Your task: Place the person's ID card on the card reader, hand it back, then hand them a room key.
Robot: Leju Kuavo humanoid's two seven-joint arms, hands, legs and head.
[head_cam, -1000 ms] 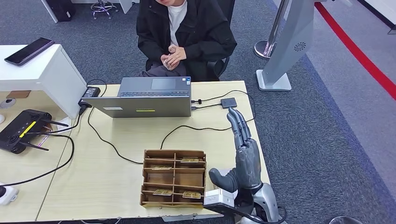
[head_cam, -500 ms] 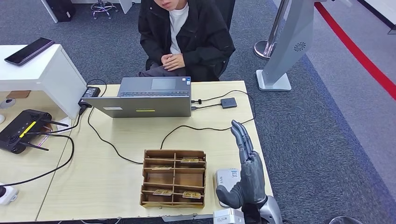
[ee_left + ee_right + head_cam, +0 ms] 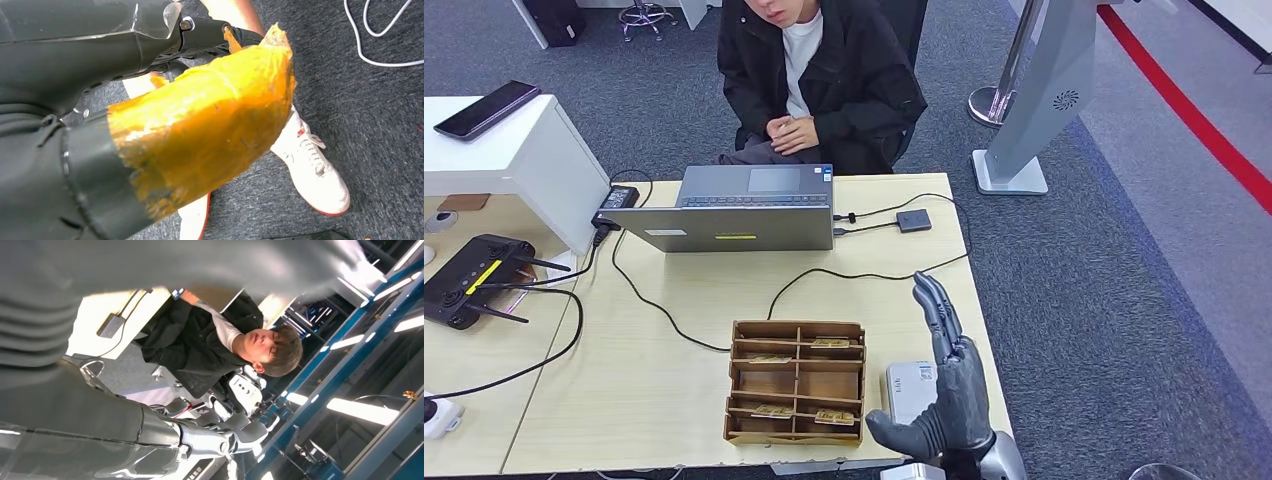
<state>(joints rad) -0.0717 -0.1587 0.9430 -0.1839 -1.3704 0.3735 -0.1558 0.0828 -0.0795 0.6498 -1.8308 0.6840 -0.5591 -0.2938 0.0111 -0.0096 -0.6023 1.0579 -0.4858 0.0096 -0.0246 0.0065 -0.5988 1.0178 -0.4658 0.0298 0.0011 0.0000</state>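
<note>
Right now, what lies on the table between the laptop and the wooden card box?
In the head view, a black cable crosses the bare tabletop between the laptop and the wooden card box; nothing else.

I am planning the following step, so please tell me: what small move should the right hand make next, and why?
Probably shift the right hand sideways over the wooden tray to take a key card. The hand is empty with fingers spread, and the white card reader beside it shows no card.
</note>
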